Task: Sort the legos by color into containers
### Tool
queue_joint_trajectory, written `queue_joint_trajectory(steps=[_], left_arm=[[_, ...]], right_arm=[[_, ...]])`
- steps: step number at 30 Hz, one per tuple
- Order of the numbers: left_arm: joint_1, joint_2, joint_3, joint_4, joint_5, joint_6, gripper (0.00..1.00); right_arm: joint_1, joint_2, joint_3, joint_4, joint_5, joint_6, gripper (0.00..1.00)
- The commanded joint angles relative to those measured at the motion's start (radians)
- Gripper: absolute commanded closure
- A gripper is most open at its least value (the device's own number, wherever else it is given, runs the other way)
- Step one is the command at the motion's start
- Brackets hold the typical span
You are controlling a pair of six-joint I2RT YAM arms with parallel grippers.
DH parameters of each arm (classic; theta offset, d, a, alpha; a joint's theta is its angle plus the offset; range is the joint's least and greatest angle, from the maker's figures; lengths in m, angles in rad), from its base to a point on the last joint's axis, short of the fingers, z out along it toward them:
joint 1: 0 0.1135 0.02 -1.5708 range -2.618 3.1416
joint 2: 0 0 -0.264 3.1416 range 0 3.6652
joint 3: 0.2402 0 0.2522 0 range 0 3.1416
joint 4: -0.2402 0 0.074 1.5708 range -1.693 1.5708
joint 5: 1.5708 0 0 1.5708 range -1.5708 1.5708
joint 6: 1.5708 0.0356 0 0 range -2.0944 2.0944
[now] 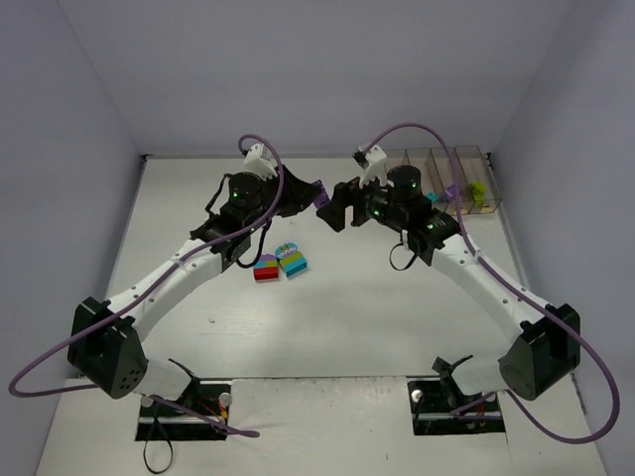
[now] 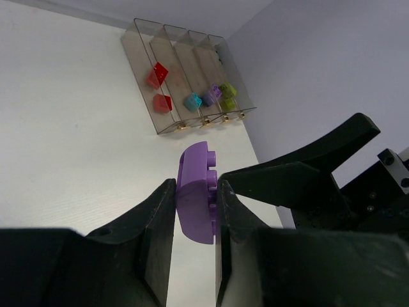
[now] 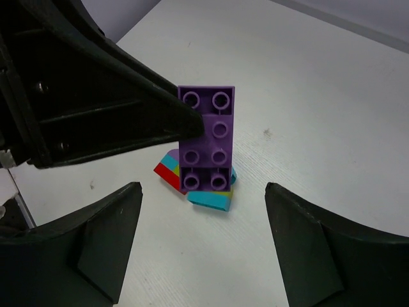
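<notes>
My left gripper (image 1: 310, 195) (image 2: 195, 187) is shut on a purple lego (image 1: 320, 188) (image 2: 195, 195) and holds it above the table. My right gripper (image 1: 331, 215) (image 3: 203, 192) is open and faces it a short way off, its jaws wide on either side; the purple lego (image 3: 206, 137) hangs in front of them. Two multicolour stacked legos (image 1: 279, 264) (image 3: 211, 197) lie on the table below. The four clear containers (image 1: 437, 159) (image 2: 137, 48) at the far right hold two red legos (image 2: 157, 86), a teal one (image 2: 192, 102), a purple one (image 2: 211, 96) and lime ones (image 2: 227, 94).
The white table (image 1: 347, 327) is walled at the back and on both sides. Purple cables loop over both arms. The containers stand against the back right corner.
</notes>
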Motion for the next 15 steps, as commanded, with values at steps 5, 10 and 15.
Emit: queue_joint_trajectory(steps=[5,10,15], left_arm=[[-0.02,-0.021,0.053,0.087,-0.005,-0.022,1.0],[-0.02,-0.029,0.048,0.07,-0.007,-0.019,1.0],[-0.021,-0.029,0.045,0.035,-0.01,-0.013,0.87]], right_arm=[[0.029,0.051,0.077,0.094,0.017,0.01,0.32],[0.031,0.058,0.075,0.102,0.073,-0.005,0.52],[0.031,0.055,0.078,0.099,0.166,-0.041,1.0]])
